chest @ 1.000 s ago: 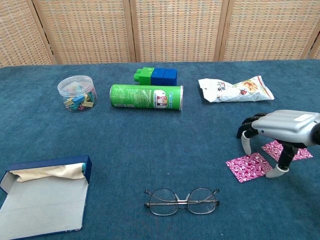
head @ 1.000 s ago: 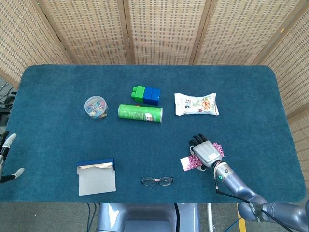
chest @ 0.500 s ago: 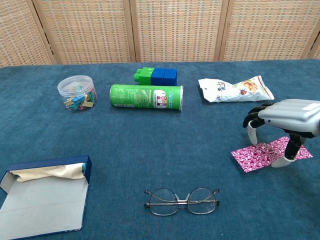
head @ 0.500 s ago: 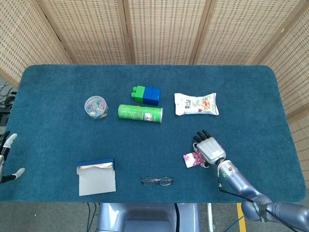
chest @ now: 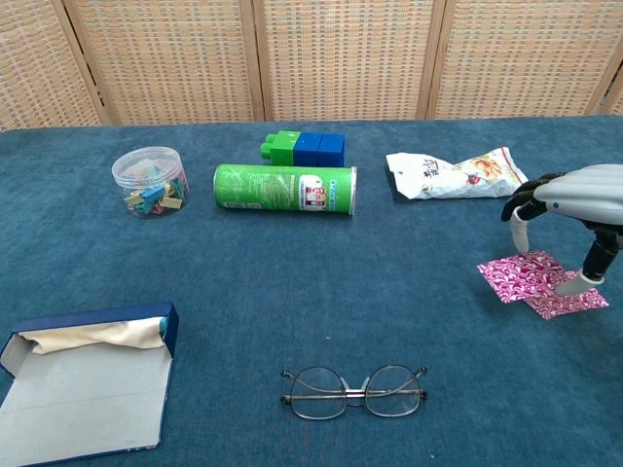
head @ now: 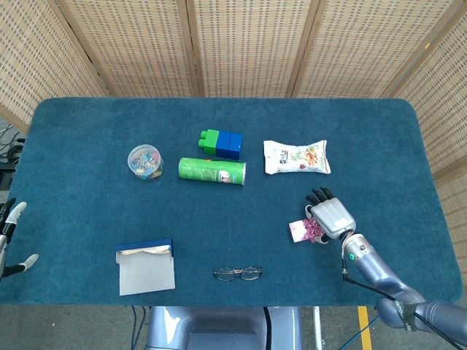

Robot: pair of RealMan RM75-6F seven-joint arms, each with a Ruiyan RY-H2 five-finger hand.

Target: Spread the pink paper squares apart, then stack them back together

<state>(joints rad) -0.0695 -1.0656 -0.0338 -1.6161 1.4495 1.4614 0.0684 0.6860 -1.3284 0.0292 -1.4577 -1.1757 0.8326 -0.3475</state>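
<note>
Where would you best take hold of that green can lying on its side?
Around its middle, I would guess, coming straight down from above. The green can lies flat with its round side up and bare table on its near side. The blocks sit close behind it, so one finger would have little room there. Its ends would be harder to grip.

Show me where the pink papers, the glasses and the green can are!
pink papers (chest: pixel 521 275), chest view, on the upper square's middle.
glasses (chest: pixel 352 392), chest view, on the bridge between the lenses.
green can (chest: pixel 282 189), chest view, on the middle of its side.
</note>
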